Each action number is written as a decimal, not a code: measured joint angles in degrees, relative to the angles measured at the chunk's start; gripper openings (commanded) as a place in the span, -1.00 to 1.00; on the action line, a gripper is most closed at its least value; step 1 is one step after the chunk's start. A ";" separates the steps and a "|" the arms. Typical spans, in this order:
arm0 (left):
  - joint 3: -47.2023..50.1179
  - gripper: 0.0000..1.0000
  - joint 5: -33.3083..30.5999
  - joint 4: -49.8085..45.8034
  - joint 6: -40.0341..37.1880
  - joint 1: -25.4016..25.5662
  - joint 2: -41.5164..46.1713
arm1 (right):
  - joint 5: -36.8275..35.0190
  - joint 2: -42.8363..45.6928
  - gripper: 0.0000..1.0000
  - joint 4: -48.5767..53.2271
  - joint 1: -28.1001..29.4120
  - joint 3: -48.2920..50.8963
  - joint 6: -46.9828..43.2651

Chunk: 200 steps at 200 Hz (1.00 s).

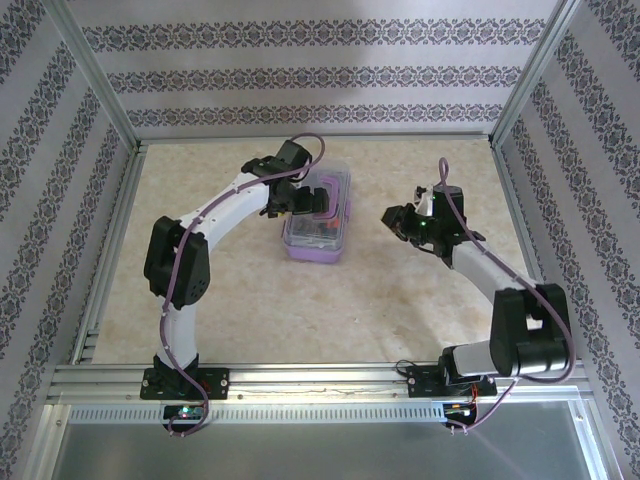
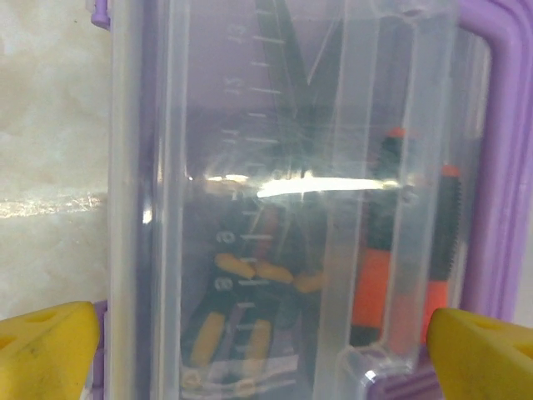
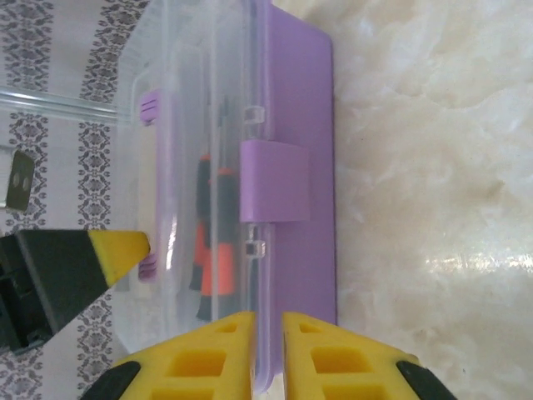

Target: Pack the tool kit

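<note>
Left wrist view: the left end effector (image 2: 262, 358) is spread wide, its yellow fingertips (image 2: 46, 350) straddling the clear lid (image 2: 250, 125) of the tool kit box (image 1: 320, 245) and gripping nothing. Screwdrivers (image 2: 375, 275) with orange-red and black handles and yellow-handled pliers or cutters lie inside, under the lid. The right end effector (image 3: 268, 358) is all but closed on nothing and points at the purple latch (image 3: 273, 182) from nearby. The box sits mid-tabletop (image 1: 400, 300), and its lid appears to be down. It looks light and rigid, but the glossy plastic is probably slippery and the loose tools may shift. Squeezing across the purple base walls, or hooking the purple handle (image 2: 504, 167), seems safer than pinching the thin lid.
</note>
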<state>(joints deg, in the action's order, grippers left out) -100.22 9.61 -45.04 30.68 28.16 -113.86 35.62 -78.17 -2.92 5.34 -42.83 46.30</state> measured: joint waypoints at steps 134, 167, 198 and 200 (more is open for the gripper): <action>15.89 1.00 -10.12 0.37 -7.93 -0.15 34.05 | -9.75 19.45 0.96 20.15 0.74 -3.50 -11.93; 32.76 0.99 -14.38 5.05 -8.26 -0.15 45.64 | -13.62 22.88 0.96 20.11 3.96 -2.80 -12.22; 45.70 0.99 -16.85 11.76 -8.04 -0.15 54.38 | -18.27 25.51 0.97 19.63 6.99 -1.07 -14.25; 46.49 0.99 -17.00 12.37 -8.09 -0.15 54.93 | -18.56 25.66 0.97 19.41 7.06 -0.87 -14.38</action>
<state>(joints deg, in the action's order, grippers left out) -53.74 -7.40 -32.67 22.59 28.01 -58.94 17.06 -52.51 16.49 12.40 -43.70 31.92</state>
